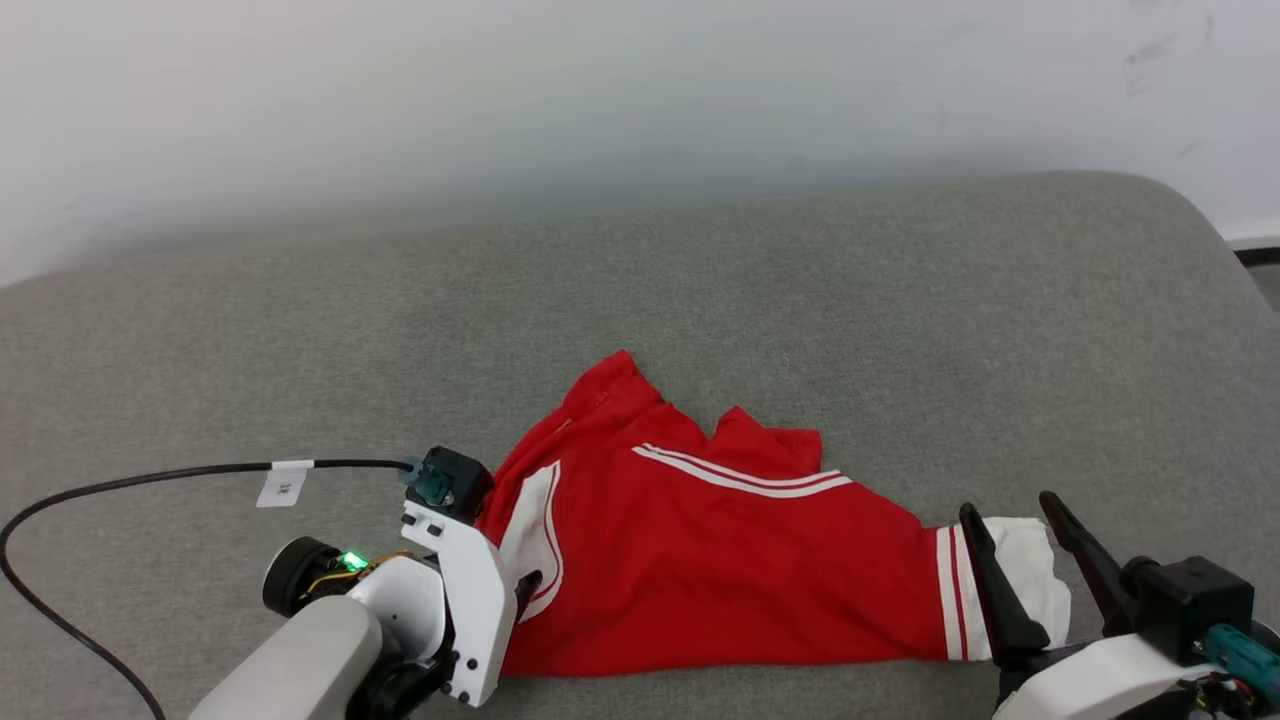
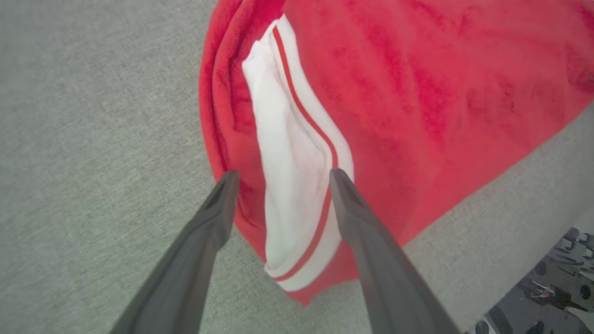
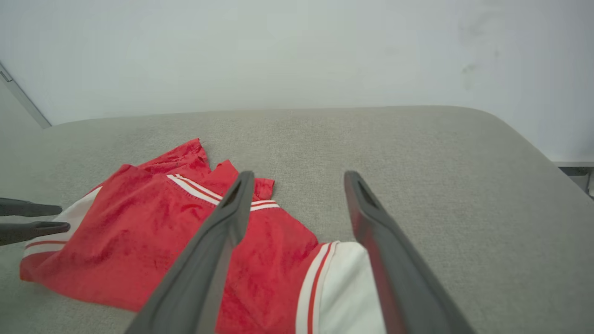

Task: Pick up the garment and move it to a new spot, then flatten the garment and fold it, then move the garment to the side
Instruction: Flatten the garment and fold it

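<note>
where the garment (image 1: 700,570) lies rumpled, soft red cloth, woven grey cushion (image 1: 850,300)

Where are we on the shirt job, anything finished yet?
Done: nothing I can confirm. The garment lies rumpled on the grey cushion, neither flat nor folded.
In hand: the left claw stands open astride the left-hand cuff, and the right claw stands open astride the right-hand cuff. Neither is gripping.
Left: grasp, flatten, fold, move it aside.
</note>
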Tool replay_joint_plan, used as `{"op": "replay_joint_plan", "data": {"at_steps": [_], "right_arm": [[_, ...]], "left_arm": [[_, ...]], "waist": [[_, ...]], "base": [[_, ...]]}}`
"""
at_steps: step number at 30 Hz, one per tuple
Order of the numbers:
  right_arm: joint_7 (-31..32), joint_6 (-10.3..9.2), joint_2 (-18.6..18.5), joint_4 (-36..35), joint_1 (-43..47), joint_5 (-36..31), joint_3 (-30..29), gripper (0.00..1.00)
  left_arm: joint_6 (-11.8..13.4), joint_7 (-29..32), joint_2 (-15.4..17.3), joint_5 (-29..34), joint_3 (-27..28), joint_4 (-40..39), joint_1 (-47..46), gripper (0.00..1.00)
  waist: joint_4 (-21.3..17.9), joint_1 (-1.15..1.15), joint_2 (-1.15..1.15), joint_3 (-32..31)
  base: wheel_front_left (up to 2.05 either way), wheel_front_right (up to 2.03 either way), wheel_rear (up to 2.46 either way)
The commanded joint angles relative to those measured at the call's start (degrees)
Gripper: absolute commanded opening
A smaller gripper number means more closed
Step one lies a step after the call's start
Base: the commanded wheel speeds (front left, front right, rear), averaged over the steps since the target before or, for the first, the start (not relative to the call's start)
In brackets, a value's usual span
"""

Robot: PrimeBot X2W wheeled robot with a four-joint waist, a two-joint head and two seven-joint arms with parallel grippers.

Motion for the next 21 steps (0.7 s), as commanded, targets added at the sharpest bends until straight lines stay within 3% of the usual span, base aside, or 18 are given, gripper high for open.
{"op": "replay_joint_plan", "data": {"at_steps": [1,3,4,5,10,14,21], "right_arm": [[-0.6,-0.04,0.1,0.1,-1.2,0.1,0.0,1.00],[-0.8,-0.03,0.1,0.5,-1.5,0.4,0.2,1.00],[-1.2,-0.03,0.1,0.6,-1.9,0.5,0.2,1.00],[-1.3,-0.04,0.1,0.8,-2.0,0.6,0.3,1.00],[-2.3,-0.04,0.1,1.6,-2.7,1.0,-0.2,1.00],[-2.6,-0.04,0.1,2.1,-2.7,0.8,-1.4,1.00],[-2.1,-0.03,0.2,2.5,-2.1,1.0,-2.3,1.00]], "left_arm": [[0.0,0.5,0.2,-0.5,0.0,0.4,-0.9,0.98],[-0.6,1.7,0.4,-1.0,-0.1,1.3,-1.4,0.48],[-0.9,2.0,0.5,-1.3,-0.1,1.6,-1.7,0.35],[-0.8,1.8,0.4,-1.2,0.0,1.9,-2.0,0.00],[-0.8,-0.1,0.3,-0.5,0.4,2.0,-2.9,0.00],[0.7,-4.0,1.0,0.9,1.9,-0.1,-3.5,0.00],[7.7,-12.1,3.0,1.2,7.4,-6.3,2.0,0.00]], "waist": [[-1.4,0.00,0.00,1.6],[-1.9,0.00,0.00,2.5],[-2.1,0.00,0.00,2.7],[-2.2,0.00,0.00,2.9],[-1.7,0.00,0.00,3.2],[-0.2,0.00,0.00,2.6],[4.0,0.00,0.00,0.8]], "base": [[0.00,0.00,0.00],[0.00,0.00,0.00],[0.00,0.00,0.00],[0.00,0.00,0.00],[0.00,0.00,0.00],[0.00,0.00,0.00],[0.00,0.00,0.00]]}}
